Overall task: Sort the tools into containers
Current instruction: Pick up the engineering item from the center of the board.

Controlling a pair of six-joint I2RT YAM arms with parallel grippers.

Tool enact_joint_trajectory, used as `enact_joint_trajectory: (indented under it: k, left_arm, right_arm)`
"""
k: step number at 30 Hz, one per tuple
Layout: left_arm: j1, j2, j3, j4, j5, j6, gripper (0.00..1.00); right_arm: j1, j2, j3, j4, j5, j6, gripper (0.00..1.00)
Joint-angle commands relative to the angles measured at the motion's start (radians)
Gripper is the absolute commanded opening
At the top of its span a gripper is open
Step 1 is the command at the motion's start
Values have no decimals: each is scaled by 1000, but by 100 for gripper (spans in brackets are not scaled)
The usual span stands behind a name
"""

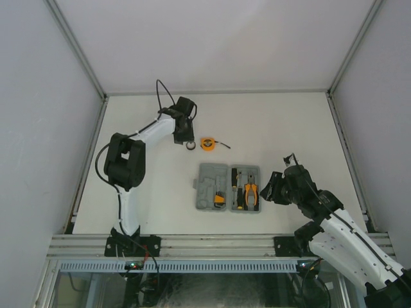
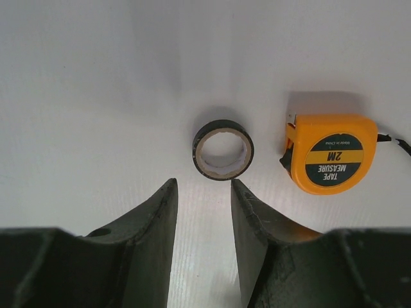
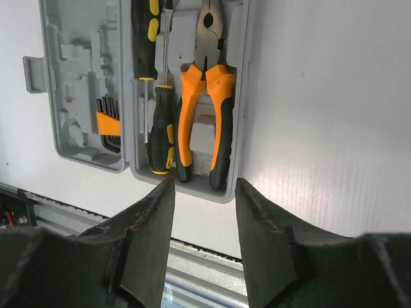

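The small black ring (image 2: pixel 223 149) lies flat on the white table, just beyond my left gripper (image 2: pixel 203 186), whose jaws stand open with nothing between them. To the ring's right lies the round orange tape measure (image 2: pixel 331 154). From above, the left gripper (image 1: pixel 189 138) hovers over the ring (image 1: pixel 191 146), beside the tape measure (image 1: pixel 207 144). The grey tool case (image 1: pixel 205 173) lies open in the middle. It holds the orange-and-black pliers (image 3: pixel 205 109), two screwdrivers (image 3: pixel 160 131) and the orange hex-key set (image 3: pixel 108 120). My right gripper (image 3: pixel 204 183) is open and empty, just off the case's right half.
Grey walls close in the table (image 1: pixel 289 128) on the left, the right and the back. An aluminium rail (image 1: pixel 218 245) runs along the near edge, under the right gripper (image 1: pixel 265 190). Part of the case's left half (image 3: pixel 77 58) shows moulded recesses with nothing in them.
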Motion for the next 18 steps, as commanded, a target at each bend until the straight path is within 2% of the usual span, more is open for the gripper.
enact_joint_trajectory:
  k: [1, 18]
  left_arm:
    - [4, 39, 81, -38, 10, 10, 43]
    - [21, 115, 130, -84, 48, -2, 40]
  right_arm:
    - [-7, -1, 37, 12, 4, -2, 43]
    - [-6, -3, 37, 10, 4, -4, 43]
